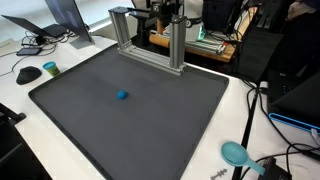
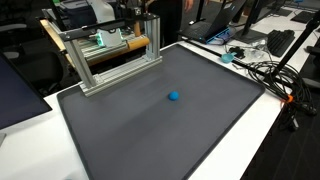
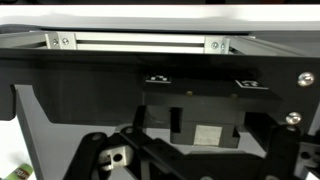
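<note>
A small blue object (image 1: 122, 96) (image 2: 174, 97) lies alone near the middle of a dark grey mat (image 1: 130, 130) (image 2: 150, 140). At the mat's far edge stands an aluminium frame (image 1: 150, 50) (image 2: 110, 62). The arm (image 1: 171, 10) is behind that frame, far from the blue object and mostly hidden in both exterior views. In the wrist view my gripper (image 3: 195, 152) looks at the frame's silver crossbar (image 3: 135, 42) over dark hardware. Its fingers (image 3: 105, 155) stand wide apart at the bottom edge, open, with nothing between them.
The mat lies on a white table (image 1: 60, 140). A laptop (image 1: 62, 16), a dark mouse (image 1: 28, 73) and a teal-lidded tub (image 1: 50, 67) sit at one end. A teal round thing (image 1: 236, 152) and cables (image 1: 275, 160) (image 2: 268, 70) lie at the other.
</note>
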